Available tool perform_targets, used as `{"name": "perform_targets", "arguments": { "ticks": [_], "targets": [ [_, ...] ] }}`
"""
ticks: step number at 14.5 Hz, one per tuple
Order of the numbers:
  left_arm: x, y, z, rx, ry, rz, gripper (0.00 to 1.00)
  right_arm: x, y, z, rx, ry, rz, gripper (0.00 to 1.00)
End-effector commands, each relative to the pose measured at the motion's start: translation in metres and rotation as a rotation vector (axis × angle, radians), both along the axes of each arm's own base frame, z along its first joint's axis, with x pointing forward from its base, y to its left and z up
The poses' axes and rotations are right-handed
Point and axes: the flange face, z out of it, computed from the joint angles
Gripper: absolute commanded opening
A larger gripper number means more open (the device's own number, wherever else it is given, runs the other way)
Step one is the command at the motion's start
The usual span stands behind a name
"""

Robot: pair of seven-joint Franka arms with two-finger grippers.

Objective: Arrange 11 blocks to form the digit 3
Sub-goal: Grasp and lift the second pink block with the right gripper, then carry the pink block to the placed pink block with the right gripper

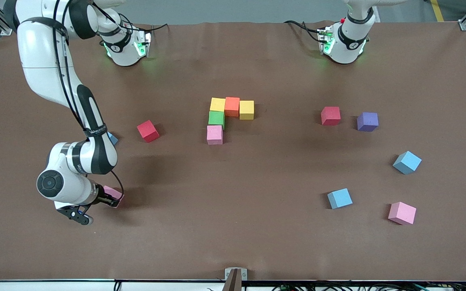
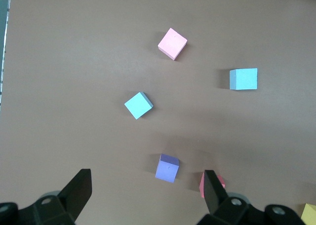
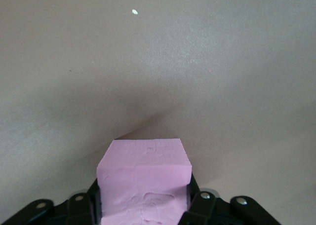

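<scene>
Five blocks sit joined mid-table: yellow (image 1: 217, 104), orange (image 1: 231, 106) and yellow (image 1: 246, 109) in a row, with green (image 1: 216, 118) and pink (image 1: 214, 134) running nearer the camera from the first yellow. My right gripper (image 1: 107, 199) is low at the right arm's end of the table, closing on a pink block (image 1: 114, 194), which fills the right wrist view (image 3: 143, 180) between the fingers (image 3: 193, 198). My left gripper (image 2: 147, 185) is open and empty, high over the left arm's end, and is out of the front view.
Loose blocks: red (image 1: 148, 131), light blue (image 1: 113, 138) half hidden by the right arm, red (image 1: 330, 115), light blue (image 1: 407, 162), light blue (image 1: 339, 198), pink (image 1: 402, 213). A purple cube (image 1: 367, 121) sits beside the second red one.
</scene>
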Motion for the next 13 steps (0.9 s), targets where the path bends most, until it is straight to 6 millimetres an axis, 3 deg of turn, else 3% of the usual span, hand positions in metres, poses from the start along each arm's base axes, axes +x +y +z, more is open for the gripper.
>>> {"name": "perform_targets", "arguments": {
  "ticks": [1, 4, 6, 10, 13],
  "targets": [
    [-0.005, -0.002, 0.006, 0.014, 0.003, -0.010, 1.00, 0.003, -0.002, 0.007, 0.004, -0.008, 0.016, 0.27],
    [-0.006, 0.000, 0.006, 0.014, 0.003, -0.007, 1.00, 0.005, 0.017, 0.029, 0.009, -0.035, 0.044, 0.26],
    [-0.005, 0.000, 0.005, 0.014, 0.005, -0.006, 1.00, 0.001, 0.043, 0.052, 0.019, -0.001, 0.077, 0.25],
    [-0.005, 0.002, 0.005, 0.015, 0.005, -0.004, 1.00, -0.013, 0.134, 0.098, 0.055, 0.073, 0.198, 0.25],
    [-0.004, 0.002, 0.003, 0.015, 0.006, -0.003, 1.00, -0.031, 0.196, 0.101, 0.076, 0.084, 0.268, 0.25]
  ]
}}
